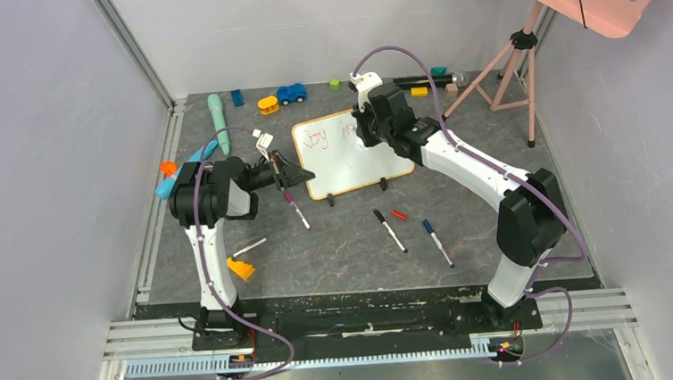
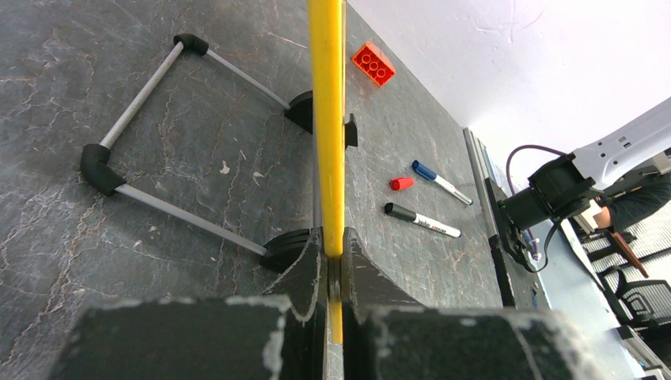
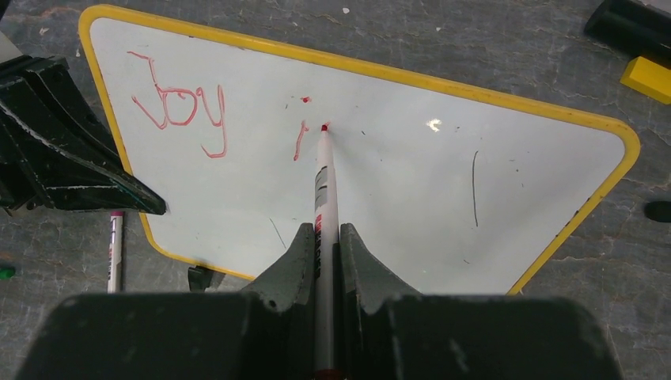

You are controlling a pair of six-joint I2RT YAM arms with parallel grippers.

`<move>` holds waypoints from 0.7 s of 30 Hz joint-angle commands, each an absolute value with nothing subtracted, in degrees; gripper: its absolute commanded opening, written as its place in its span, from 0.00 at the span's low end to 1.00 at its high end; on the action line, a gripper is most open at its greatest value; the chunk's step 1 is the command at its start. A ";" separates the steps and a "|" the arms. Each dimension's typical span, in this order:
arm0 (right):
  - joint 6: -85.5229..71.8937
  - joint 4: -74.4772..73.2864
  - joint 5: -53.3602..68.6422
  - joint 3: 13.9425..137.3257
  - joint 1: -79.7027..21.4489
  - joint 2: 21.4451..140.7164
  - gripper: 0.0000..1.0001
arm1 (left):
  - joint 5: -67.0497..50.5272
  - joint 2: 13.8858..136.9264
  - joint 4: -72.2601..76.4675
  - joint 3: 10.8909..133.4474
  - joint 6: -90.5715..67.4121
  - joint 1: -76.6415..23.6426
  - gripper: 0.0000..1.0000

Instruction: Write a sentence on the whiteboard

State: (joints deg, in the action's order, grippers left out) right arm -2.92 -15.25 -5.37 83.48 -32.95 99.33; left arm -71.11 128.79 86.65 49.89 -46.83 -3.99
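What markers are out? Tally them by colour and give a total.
Red marker, in the right gripper: 1
Black-capped marker: 1
Blue-capped marker: 1
Purple-tipped marker: 1
Total: 4
The whitish stick at far left is too unclear to count.

Glossy and smooth, that whiteboard [image 3: 411, 206] face, a bright glint on it, and its yellow rim is slick too, wood or plastic I can't tell. The bench [image 2: 198, 142] is a dark, veined, stone-look sheet, matt all over. The right tool [image 3: 324, 228] is matt black plastic, the marker [image 3: 324, 170] smooth white plastic, and the left tool [image 2: 332, 237] is rough, with pale chipped edges.
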 commanded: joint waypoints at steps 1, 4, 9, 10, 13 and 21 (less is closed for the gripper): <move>-2.12 -14.32 -9.65 86.08 -32.48 100.46 0.00 | -78.68 130.89 89.21 48.96 -44.04 -5.45 0.02; -2.07 -14.86 -10.46 85.99 -32.26 100.45 0.00 | -78.67 130.95 89.21 48.96 -44.03 -5.45 0.02; -2.12 -15.22 -11.24 84.99 -32.18 99.77 0.00 | -78.59 130.96 89.21 48.87 -44.03 -5.44 0.02; -2.11 -15.21 -11.33 84.62 -32.12 99.61 0.00 | -78.58 130.96 89.21 48.87 -44.03 -5.45 0.02; -2.02 -15.21 -10.93 83.71 -32.15 99.21 0.00 | -78.58 130.90 89.21 48.87 -44.03 -5.45 0.02; -2.63 -15.23 -9.51 80.47 -32.08 97.83 0.00 | -78.57 130.95 89.21 48.88 -44.03 -5.43 0.02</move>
State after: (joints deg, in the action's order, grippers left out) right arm -2.94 -14.90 -7.55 82.61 -32.97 98.78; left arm -71.09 128.81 86.65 49.89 -46.85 -3.99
